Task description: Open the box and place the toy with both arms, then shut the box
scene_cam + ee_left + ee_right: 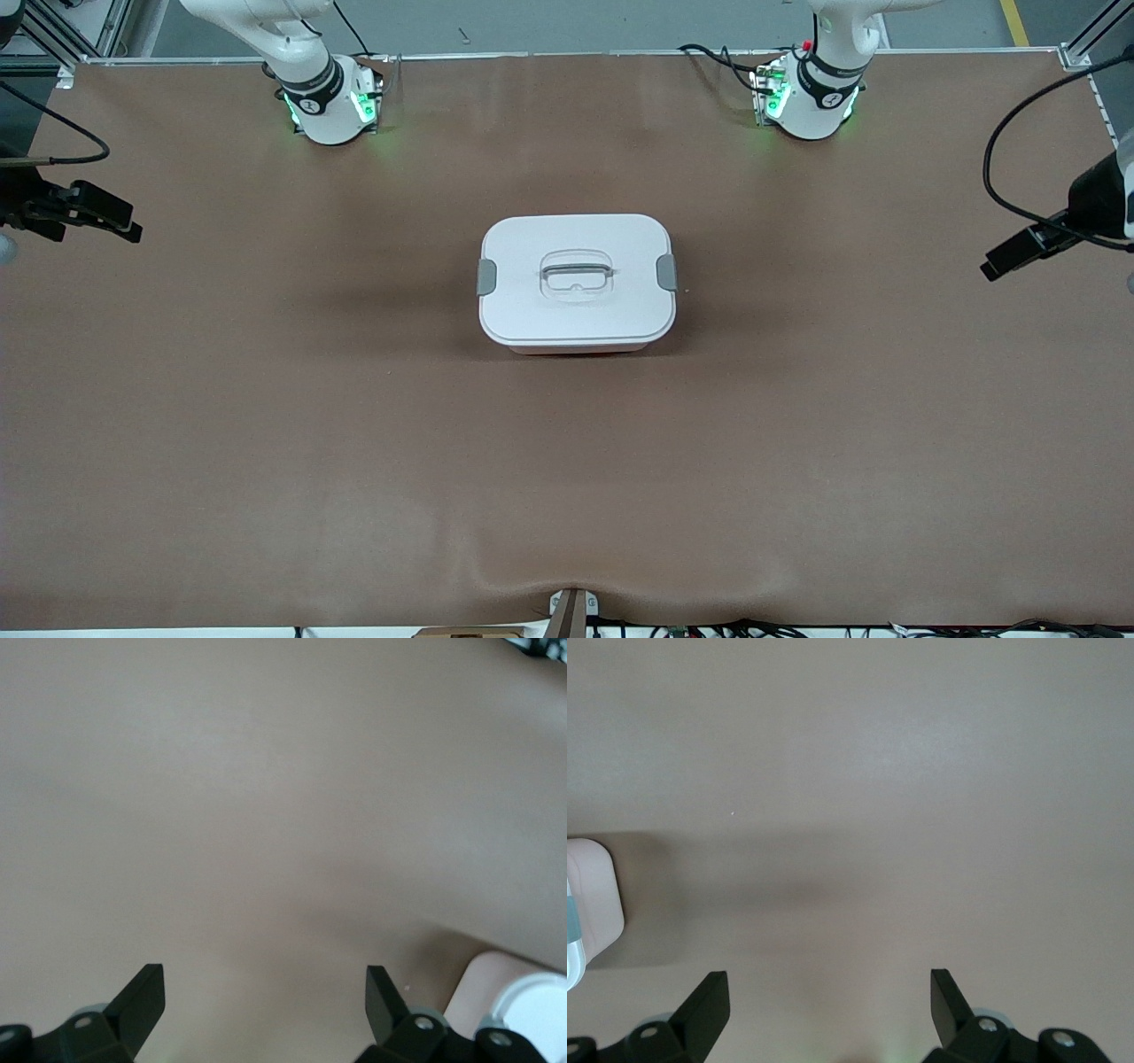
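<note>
One pale pink translucent tub with white lid (pixel 577 282) on brown bench (pixel 266 399), lid on. Two claws: left claw (pixel 264 1010), right claw (pixel 829 1010) both spread wide, empty, over bare bench.

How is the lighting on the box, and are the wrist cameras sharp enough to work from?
Front view: even light, the box crisp, a soft shadow on the table toward the right arm's end, no glare on the lid. Left wrist view: soft, the open left claw over bare table, a blurred box corner at the frame edge. Right wrist view: similar, the open right claw beside the box's shadow.
</note>
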`<state>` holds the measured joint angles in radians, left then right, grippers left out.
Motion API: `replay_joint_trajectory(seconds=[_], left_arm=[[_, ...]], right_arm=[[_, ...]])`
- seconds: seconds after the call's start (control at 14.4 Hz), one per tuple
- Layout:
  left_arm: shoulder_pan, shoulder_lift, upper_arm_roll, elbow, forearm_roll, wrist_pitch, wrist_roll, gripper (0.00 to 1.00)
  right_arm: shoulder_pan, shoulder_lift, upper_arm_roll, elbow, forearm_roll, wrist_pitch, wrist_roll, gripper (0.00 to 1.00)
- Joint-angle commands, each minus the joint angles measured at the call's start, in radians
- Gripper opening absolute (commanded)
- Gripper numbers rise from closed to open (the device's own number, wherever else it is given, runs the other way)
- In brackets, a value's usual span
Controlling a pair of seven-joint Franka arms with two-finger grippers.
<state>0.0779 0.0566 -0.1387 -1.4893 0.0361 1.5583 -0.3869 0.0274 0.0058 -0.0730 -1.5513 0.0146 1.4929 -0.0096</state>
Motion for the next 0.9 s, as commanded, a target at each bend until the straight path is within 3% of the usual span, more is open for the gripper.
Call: replay_joint_trajectory(seconds=[0.0, 0.42, 0.83], left_arm=[[0.003, -0.07, 0.011, -0.065, -0.033, 0.011, 0.14, 1.0], [0.003, -0.175, 0.025, -0.181, -0.068, 0.072, 0.227, 1.0], [-0.001, -0.169, 0.051, -0.158, -0.064, 0.072, 0.313, 1.0]], right_arm=[[0.003, 0.003, 0.001, 0.016, -0.013, -0.008, -0.001, 1.0], [-0.001, 0.003, 0.001, 0.016, -0.013, -0.007, -0.003, 1.0], [0.0, 0.003, 0.001, 0.016, -0.013, -0.007, -0.003, 1.0]])
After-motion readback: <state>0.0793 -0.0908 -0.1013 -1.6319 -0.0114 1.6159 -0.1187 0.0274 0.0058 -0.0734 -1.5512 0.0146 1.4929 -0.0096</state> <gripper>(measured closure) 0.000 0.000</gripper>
